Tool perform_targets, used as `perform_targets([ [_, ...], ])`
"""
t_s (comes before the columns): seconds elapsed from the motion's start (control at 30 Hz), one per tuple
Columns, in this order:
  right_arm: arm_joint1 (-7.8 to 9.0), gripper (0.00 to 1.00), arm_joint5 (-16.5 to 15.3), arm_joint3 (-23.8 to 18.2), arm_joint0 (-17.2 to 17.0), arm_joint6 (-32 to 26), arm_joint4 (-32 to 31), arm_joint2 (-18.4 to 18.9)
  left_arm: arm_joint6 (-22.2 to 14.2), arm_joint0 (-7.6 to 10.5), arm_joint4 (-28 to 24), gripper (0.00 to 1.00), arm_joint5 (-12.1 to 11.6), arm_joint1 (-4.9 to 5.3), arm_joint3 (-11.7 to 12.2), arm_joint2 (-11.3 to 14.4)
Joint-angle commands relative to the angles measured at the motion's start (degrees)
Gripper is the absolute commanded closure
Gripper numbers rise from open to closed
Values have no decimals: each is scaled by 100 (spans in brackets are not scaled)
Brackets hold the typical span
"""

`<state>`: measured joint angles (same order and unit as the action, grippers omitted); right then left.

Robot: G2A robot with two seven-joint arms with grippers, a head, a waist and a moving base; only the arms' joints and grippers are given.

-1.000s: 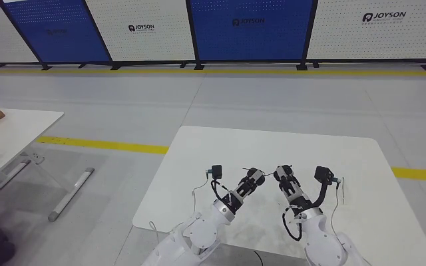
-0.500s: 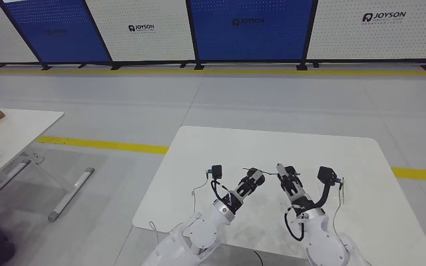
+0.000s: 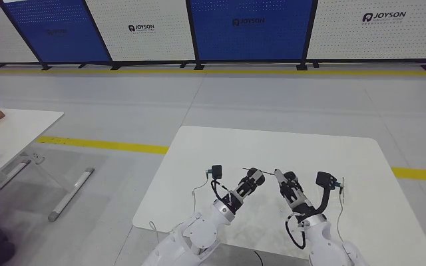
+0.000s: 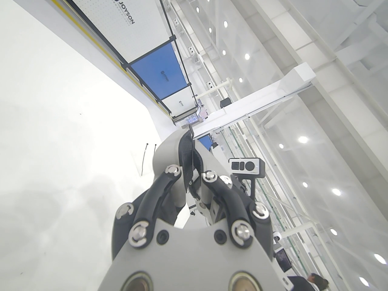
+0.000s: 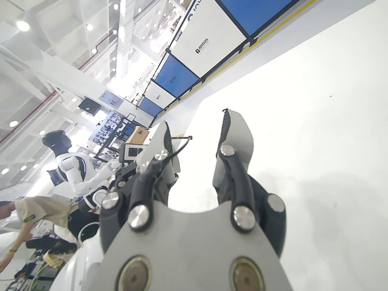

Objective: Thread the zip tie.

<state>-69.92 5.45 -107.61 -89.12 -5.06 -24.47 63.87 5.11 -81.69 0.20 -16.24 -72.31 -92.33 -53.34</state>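
Observation:
A thin black zip tie is pinched in my left gripper, which hovers over the near middle of the white table. In the left wrist view the left gripper is shut, and a length of the zip tie sticks out beside its fingers. My right gripper hangs just to the right of it, a small gap away. In the right wrist view the right gripper is open and holds nothing. The zip tie's head pokes out beyond one finger.
The table's near edge runs just below both arms. A second white table stands far left across a floor gap with a yellow line. Blue and white panels close off the back.
My right gripper has drawn back a little toward the table's near edge and to the right, away from the zip tie's end. The left gripper has held still with the zip tie.

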Motion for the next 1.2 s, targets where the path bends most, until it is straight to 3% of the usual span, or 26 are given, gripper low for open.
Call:
perform_targets([
  [0.0,-1,65,-24,-12,-13,-30,-20,14,0,0,0,100,0,0,0,0],
  [0.07,-2,71,-46,-25,-34,-42,-43,31,0,0,0,100,0,0,0,0],
  [0.23,-2,74,-93,-37,-97,-90,-122,67,0,0,0,100,0,0,0,0],
  [0.37,-7,91,-131,-55,-136,-82,-133,110,0,0,0,100,0,0,0,0],
  [0.4,-8,100,-136,-57,-140,-84,-138,115,0,0,0,100,0,0,0,0],
  [0.7,-31,100,-137,-47,-67,-277,-74,136,0,0,0,100,0,0,0,0],
  [1.17,-48,100,-177,206,281,-1203,560,248,-3,-1,0,100,8,-1,0,1],
])
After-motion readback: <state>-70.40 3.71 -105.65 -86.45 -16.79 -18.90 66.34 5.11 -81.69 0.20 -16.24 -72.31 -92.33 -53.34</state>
